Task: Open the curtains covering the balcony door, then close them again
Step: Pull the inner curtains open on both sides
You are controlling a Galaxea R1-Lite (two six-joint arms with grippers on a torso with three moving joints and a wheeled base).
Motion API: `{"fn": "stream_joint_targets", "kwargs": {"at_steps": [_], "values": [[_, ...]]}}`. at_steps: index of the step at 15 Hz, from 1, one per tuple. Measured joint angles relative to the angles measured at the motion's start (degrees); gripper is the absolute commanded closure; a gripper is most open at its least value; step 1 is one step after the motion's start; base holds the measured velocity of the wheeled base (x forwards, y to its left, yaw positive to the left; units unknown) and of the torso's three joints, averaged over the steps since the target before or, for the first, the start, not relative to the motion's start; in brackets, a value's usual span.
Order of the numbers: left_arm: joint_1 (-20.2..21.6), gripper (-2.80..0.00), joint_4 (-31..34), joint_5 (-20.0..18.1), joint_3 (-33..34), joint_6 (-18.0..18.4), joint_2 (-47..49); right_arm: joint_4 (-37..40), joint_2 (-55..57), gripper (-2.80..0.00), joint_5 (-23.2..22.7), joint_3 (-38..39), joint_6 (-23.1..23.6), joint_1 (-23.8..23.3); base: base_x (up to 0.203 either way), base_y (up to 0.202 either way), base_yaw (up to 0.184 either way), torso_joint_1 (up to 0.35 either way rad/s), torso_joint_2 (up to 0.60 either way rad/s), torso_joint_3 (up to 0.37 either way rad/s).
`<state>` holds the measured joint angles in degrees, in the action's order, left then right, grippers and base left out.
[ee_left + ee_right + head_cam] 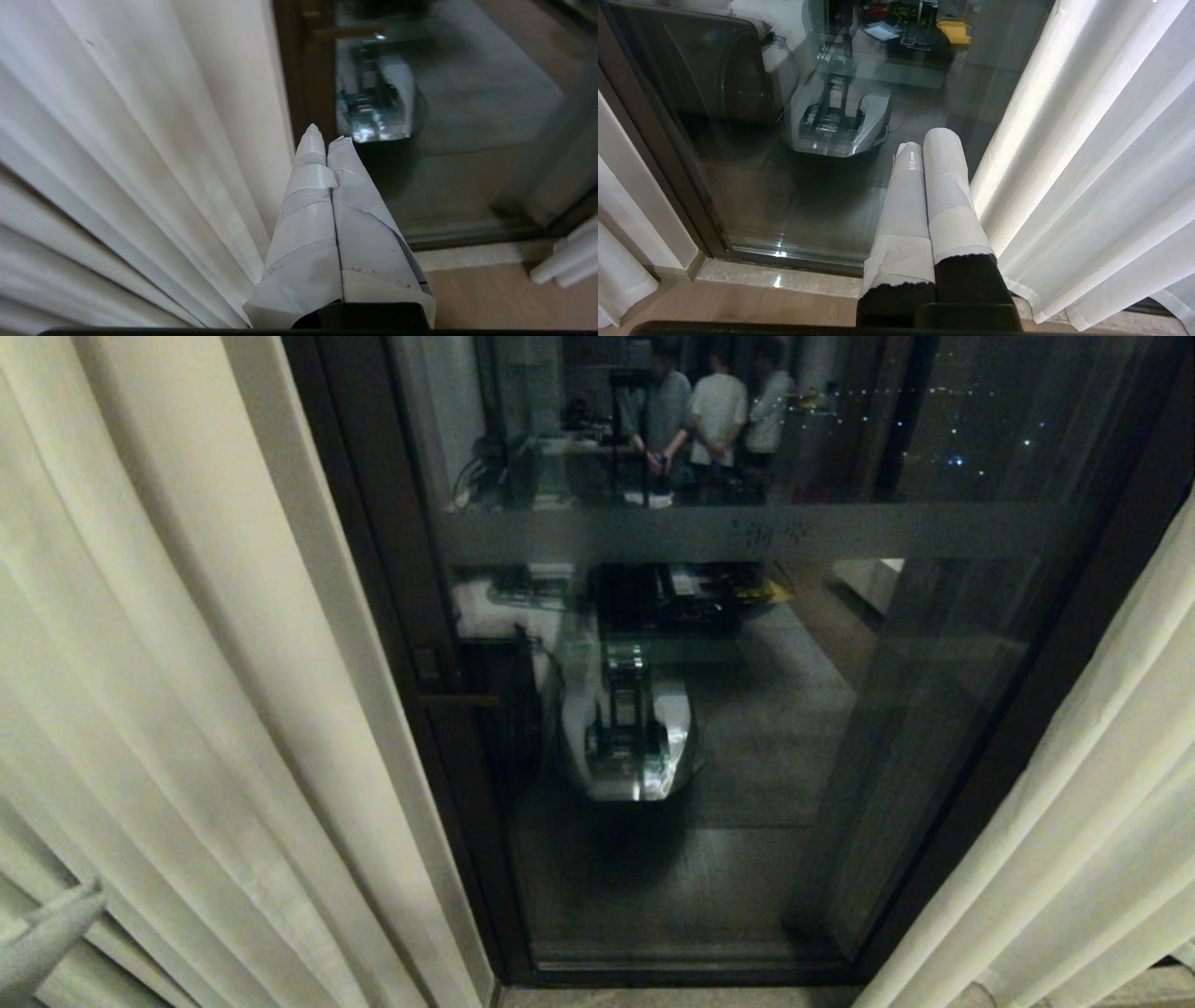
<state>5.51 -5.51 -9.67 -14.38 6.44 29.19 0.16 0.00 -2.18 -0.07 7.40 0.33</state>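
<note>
The curtains are drawn apart. The left curtain panel (187, 663) hangs in cream pleats on the left and the right curtain panel (1092, 803) on the right. Between them the balcony door (747, 709) shows bare, with dark glass, a dark frame and a frosted band. My left gripper (65, 919) is low in the left corner in front of the left panel. In the left wrist view this left gripper (327, 136) is shut and empty, beside the left panel (140, 140). My right gripper (927, 140) is shut and empty, next to the right panel (1087, 163), and is outside the head view.
The glass reflects my own base (630, 747) and three people (714, 415) standing far behind. A door handle (457, 700) sticks out from the left frame. A pale stone threshold (784, 279) runs below the door, with wooden floor (714, 305) in front of it.
</note>
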Motion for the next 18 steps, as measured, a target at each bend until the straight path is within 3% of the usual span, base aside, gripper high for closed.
{"fn": "stream_joint_targets", "kwargs": {"at_steps": [4,7,11,15,18], "values": [[-0.85,0.00,0.63,0.44,7.68,1.21,-10.13,-0.02,0.00,0.00,0.01,-0.02,-0.01,0.00,0.000,0.000,0.000,0.000,0.00,0.000],[-0.88,0.00,-5.26,0.83,13.16,1.61,-12.71,-0.01,0.00,0.00,0.01,-0.02,0.01,0.00,0.000,0.000,0.000,0.000,0.00,0.000],[-0.88,0.00,-2.04,3.32,14.30,-2.08,-13.58,-0.02,0.00,0.00,0.01,-0.02,-0.01,-0.02,0.000,0.000,0.000,0.000,0.00,0.000],[-0.85,0.00,4.31,9.80,14.38,-2.19,-13.74,-0.02,0.00,0.00,0.01,-0.01,0.00,-0.02,0.000,0.000,0.000,0.000,0.00,0.000],[-0.85,0.00,4.54,10.01,14.38,-2.09,-13.79,-0.02,0.00,0.00,0.01,-0.02,0.01,0.00,0.000,0.000,0.000,0.000,0.00,0.000]]}}
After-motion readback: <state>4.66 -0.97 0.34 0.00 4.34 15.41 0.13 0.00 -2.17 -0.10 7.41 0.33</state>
